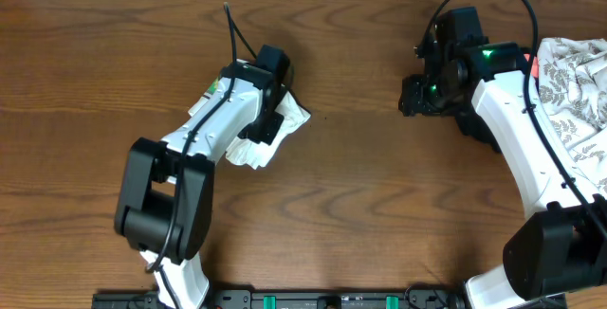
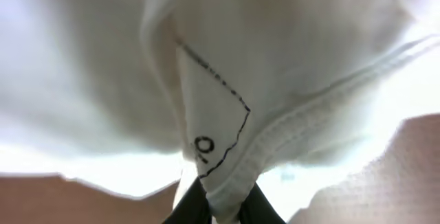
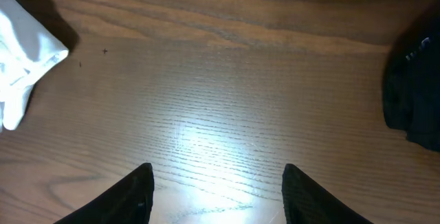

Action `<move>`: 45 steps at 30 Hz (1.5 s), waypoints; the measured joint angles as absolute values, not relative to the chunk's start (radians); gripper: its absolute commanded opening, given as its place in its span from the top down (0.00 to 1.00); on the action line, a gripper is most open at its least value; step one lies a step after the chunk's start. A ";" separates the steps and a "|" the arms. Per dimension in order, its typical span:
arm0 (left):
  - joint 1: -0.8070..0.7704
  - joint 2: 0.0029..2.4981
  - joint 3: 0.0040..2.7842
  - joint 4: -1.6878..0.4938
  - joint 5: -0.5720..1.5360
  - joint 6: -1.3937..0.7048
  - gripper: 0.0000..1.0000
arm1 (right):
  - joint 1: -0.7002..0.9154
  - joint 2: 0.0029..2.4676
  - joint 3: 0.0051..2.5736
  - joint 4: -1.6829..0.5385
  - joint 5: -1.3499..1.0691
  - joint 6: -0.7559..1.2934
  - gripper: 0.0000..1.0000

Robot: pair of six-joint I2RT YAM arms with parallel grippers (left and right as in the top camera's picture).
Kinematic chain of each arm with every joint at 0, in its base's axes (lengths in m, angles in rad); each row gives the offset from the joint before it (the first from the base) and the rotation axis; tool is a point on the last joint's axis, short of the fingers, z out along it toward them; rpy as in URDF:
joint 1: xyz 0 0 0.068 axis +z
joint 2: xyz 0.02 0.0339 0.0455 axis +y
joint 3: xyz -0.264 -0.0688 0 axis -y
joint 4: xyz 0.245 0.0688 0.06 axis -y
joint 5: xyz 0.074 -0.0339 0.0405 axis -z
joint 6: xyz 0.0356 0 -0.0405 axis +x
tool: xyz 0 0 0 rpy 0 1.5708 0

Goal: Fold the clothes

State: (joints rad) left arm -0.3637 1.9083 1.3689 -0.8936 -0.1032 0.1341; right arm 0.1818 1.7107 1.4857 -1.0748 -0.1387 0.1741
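Clothes, overhead: we see the clothes [image 1: 292,121] as a small, crumpled white bundle on the wooden table [image 1: 360,205], left of centre and partly under the left arm's wrist.
Left claw, overhead: the left claw [image 1: 270,124] points down into the bundle and touches it. From this height we cannot tell how its jaws stand.
Right claw, overhead: the right claw [image 1: 414,96] sits over bare wood at the upper right, well apart from the bundle.
Patterned cloth, overhead: a pale patterned cloth [image 1: 579,81] with a leafy grey print lies at the right edge, behind the right arm.
Clothes, left wrist: white fabric [image 2: 309,66] fills nearly the whole view. A stitched hem runs across it, and a white label [image 2: 210,124] shows a thin black line and a small round mark.
Left claw, left wrist: the left claw [image 2: 223,209] is closed, with a fold of the hem pinched between its two dark fingers [image 2: 189,214].
Table, left wrist: brown wood shows only in the bottom corners.
Right claw, right wrist: the right claw [image 3: 217,176] is partly open over the lit table, with nothing between its fingers [image 3: 130,196].
Clothes, right wrist: a corner of the white bundle [image 3: 20,66] shows at the left edge, away from the fingers.
Dark shape, right wrist: a dark shape [image 3: 412,93] at the right edge is too blurred for us to tell what it is.
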 measured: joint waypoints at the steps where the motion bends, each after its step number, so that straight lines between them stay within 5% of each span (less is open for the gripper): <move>1: -0.364 1.891 1.369 -0.899 -0.092 0.130 0.87 | 0.182 1.711 1.486 -1.074 -0.139 0.174 0.42; 8: -0.373 1.773 1.369 -0.913 0.117 0.104 0.87 | 0.182 1.711 1.486 -1.074 -0.139 0.174 0.42; 15: -0.467 1.782 1.357 -0.908 0.246 0.099 0.54 | 0.182 1.711 1.486 -1.074 -0.139 0.174 0.42; 17: -0.495 1.782 1.348 -0.909 0.260 0.100 0.53 | 0.182 1.711 1.486 -1.074 -0.138 0.174 0.42; 45: -0.475 1.790 1.341 -0.777 -0.083 0.037 0.49 | 0.183 1.711 1.486 -1.078 -0.139 0.174 0.43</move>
